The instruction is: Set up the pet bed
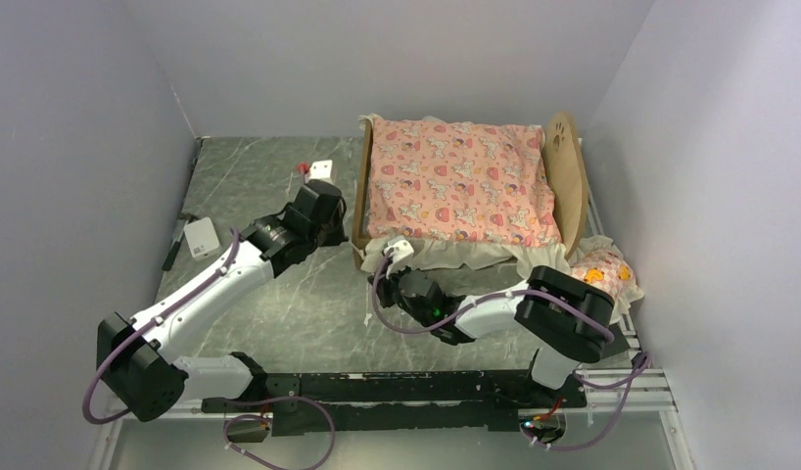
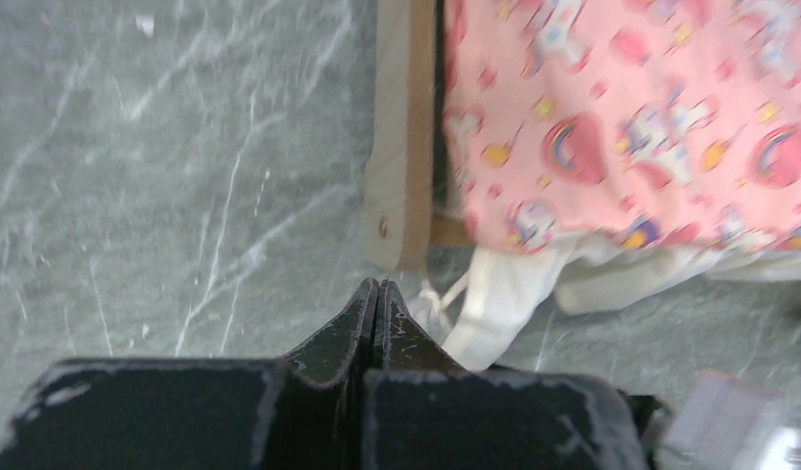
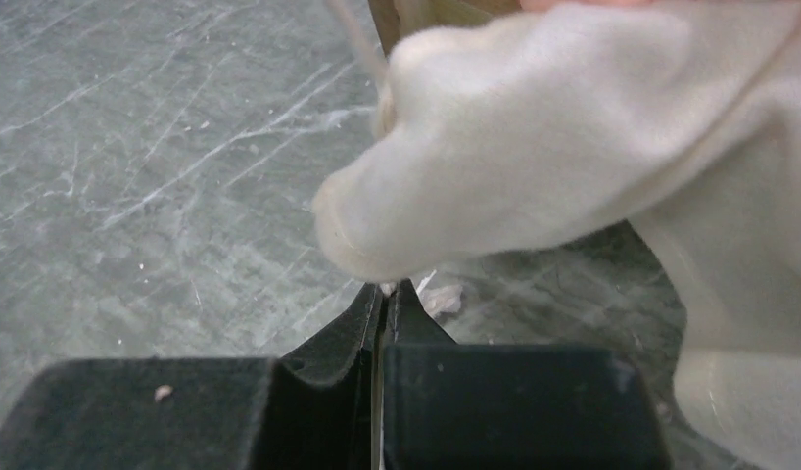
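The pet bed, a light-wood frame with a paw-print headboard [image 1: 565, 168] at the right and a low footboard [image 1: 361, 186] at the left, stands at the back of the table. The pink ruffled mattress [image 1: 460, 181] covers its base. The left gripper [image 1: 340, 227] is shut and empty, just short of the footboard's near corner [image 2: 401, 147]. The mattress [image 2: 622, 117] and its cream ruffle [image 2: 514, 294] show beside the left gripper [image 2: 377, 286]. The right gripper [image 1: 400, 266] is shut on the edge of the cream ruffle [image 3: 573, 127] at the bed's near side, pinched at the jaw tips [image 3: 382, 290]. The frilled pillow [image 1: 604, 274] lies at the right.
A white box [image 1: 203, 238] lies at the table's left edge. A small white piece with a red part [image 1: 318, 168] sits on the left arm's wrist. Grey walls close in left, back and right. Marbled tabletop [image 1: 308, 294] shows between the arms.
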Tool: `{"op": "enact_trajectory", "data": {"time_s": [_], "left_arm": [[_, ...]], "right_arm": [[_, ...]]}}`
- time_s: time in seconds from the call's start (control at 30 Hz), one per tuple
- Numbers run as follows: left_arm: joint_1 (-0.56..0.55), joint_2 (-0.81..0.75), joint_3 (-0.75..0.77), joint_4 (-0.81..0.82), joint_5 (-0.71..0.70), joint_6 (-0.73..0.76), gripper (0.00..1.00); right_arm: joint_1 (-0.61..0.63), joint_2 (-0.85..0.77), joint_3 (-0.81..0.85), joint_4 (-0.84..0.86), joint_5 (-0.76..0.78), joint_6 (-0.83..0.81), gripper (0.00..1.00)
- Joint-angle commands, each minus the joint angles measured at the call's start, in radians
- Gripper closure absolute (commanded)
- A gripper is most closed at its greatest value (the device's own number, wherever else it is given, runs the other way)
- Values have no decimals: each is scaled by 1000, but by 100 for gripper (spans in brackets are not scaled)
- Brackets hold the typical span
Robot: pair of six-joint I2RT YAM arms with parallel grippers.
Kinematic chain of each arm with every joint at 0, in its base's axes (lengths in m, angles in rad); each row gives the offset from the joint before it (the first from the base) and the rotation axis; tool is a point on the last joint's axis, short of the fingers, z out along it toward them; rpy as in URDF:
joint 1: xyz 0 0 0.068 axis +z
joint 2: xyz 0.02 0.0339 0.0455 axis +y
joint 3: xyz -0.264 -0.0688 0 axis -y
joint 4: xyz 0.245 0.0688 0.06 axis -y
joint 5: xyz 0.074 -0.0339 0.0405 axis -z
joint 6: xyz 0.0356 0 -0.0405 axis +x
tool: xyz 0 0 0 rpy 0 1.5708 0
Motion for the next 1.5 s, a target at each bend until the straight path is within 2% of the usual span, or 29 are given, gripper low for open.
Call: {"op": "enact_trajectory", "data": {"time_s": [0.0, 0.2, 0.43, 0.63, 0.77, 1.0, 1.13, 1.27, 1.47], "left_arm": [[9, 48, 168, 49, -36, 93, 100], [37, 160, 329, 52, -73, 184, 100], [78, 243, 441, 50, -59, 225, 100], [81, 260, 466, 71, -29, 247, 100], [84, 283, 491, 79, -19, 247, 100], [103, 315, 570, 58, -8, 260, 100], [103, 270, 485, 73, 14, 239, 100], [103, 210, 382, 57, -30, 198, 100], [103, 49, 177, 5, 45, 70, 100]], "right_arm": [[-2, -20, -31, -50, 10, 43, 100], [-2, 89, 67, -67, -31, 21, 100], [-13, 180, 117, -42, -39, 36, 100], [-35, 98, 38, -120, -32, 105, 100], [-50, 111, 18, -188, 6, 147, 100], [-70, 165, 67, -180, -119, 154, 100], [-68, 132, 96, -156, -142, 145, 100], [-58, 111, 120, -155, -199, 119, 100], [-36, 16, 88, -218, -148, 89, 85]]}}
